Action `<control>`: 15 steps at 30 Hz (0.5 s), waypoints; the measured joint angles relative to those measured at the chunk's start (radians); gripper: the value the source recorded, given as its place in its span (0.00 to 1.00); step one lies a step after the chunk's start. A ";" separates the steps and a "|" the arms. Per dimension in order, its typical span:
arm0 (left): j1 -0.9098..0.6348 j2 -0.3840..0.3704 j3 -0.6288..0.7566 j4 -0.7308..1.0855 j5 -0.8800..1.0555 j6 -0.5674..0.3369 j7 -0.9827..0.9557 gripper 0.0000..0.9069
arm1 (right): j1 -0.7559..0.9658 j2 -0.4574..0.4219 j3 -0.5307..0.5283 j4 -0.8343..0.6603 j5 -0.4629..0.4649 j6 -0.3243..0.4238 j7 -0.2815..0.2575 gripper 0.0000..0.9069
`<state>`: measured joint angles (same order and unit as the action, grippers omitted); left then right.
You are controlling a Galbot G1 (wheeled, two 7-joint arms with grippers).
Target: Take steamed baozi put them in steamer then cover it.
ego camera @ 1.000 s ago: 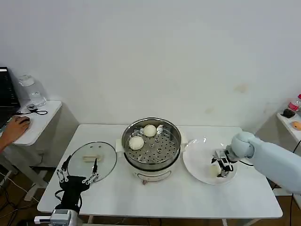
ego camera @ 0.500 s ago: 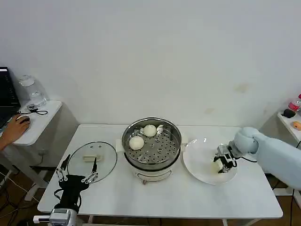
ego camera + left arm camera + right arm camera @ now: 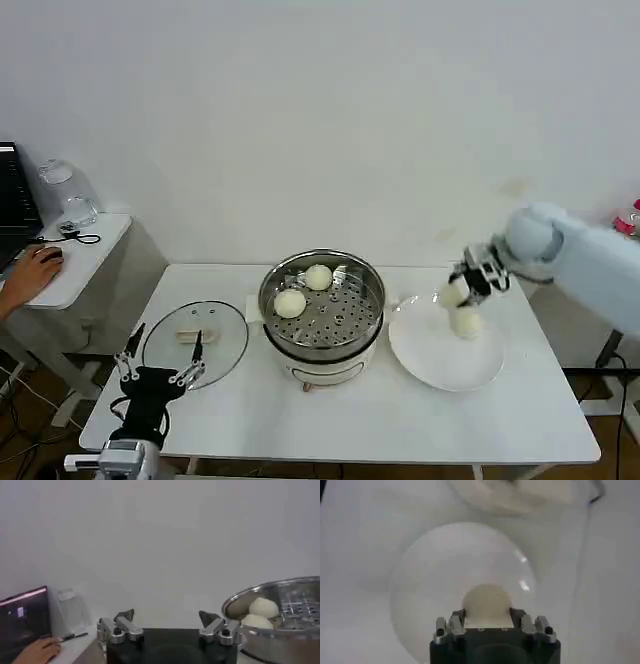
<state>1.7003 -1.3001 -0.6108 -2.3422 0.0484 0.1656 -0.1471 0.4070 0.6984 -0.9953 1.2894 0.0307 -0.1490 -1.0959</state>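
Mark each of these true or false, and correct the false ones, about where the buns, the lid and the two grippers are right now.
1. Two steamed baozi lie in the steamer. True.
2. The cover sits on the steamer. False: it lies on the table, on the steamer's left.
3. The right gripper holds a baozi above the white plate. True: its jaws are shut on the bun.
4. The left gripper is clamped on the cover's handle. False: it hovers open at the table's near edge by the cover, holding nothing.
5. The plate is empty. False: one more bun rests on it.
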 measured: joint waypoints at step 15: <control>0.002 -0.007 -0.018 -0.008 -0.010 0.002 -0.001 1.00 | 0.213 0.267 -0.119 -0.028 0.118 -0.016 0.019 0.70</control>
<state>1.7023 -1.3067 -0.6289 -2.3505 0.0388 0.1674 -0.1478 0.6204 0.9656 -1.1142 1.2617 0.1489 -0.1650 -1.0773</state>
